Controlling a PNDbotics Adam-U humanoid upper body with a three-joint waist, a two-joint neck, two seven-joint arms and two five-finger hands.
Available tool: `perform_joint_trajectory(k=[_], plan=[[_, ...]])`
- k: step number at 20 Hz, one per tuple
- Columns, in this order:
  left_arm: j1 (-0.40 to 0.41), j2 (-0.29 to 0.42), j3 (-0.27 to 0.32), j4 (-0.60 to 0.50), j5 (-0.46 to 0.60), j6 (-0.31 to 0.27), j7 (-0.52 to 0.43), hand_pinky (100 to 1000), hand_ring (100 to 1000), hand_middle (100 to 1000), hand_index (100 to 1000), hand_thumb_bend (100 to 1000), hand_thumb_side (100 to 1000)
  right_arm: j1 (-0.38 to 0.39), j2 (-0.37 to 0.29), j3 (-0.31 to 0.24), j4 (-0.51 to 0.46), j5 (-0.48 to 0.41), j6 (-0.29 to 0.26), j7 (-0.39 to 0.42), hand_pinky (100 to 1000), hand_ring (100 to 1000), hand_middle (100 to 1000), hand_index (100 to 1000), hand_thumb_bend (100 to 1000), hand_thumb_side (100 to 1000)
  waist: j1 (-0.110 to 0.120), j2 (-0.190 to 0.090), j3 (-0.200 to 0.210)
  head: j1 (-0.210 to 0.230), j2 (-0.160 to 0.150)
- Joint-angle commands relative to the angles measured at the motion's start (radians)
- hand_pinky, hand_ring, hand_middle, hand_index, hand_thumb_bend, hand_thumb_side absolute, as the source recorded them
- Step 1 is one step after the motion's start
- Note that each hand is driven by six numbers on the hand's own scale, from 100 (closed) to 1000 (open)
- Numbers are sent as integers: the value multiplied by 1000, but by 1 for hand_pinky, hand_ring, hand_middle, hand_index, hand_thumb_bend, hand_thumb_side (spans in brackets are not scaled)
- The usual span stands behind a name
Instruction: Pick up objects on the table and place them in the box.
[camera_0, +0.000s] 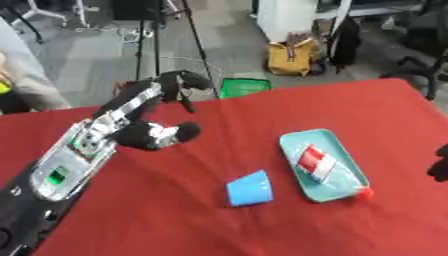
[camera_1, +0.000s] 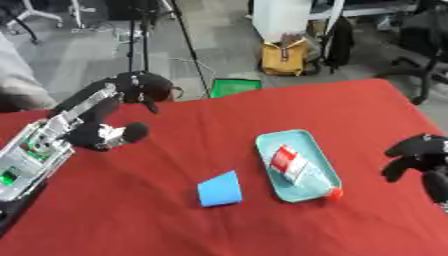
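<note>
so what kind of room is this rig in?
Probably a lab or office workspace: a red-covered table as test bench, a tripod on grey carpet behind it, and an office chair at the far right.

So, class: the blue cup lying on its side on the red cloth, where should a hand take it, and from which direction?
Probably across the middle of the blue cup, coming down from above. It lies tipped over on the red tablecloth, so its rim cannot be reached from the top, and its tapered sides are free, apart from the teal tray. The left hand shows nearer it.
</note>
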Motion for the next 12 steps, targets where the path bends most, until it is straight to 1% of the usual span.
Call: perform_joint_trajectory(k=[1,6,12], plan=[[10,-3,24,-38,32,24,14,618,885,808,863,581,689,-13,-25,-11,-8,8,-137,131,607,549,683,766,166,487,-2,-14,6,-2,11],[38,-19,30,-47,37,63,32,616,886,811,863,583,727,-10,-27,-13,-9,9,-135,130,607,549,683,766,166,487,1,-17,18,3,14],[69,-37,32,-55,27,74,22,615,887,810,866,582,763,-11,-34,-16,-9,10,-135,126,607,549,683,766,166,486,5,-18,26,1,17]])
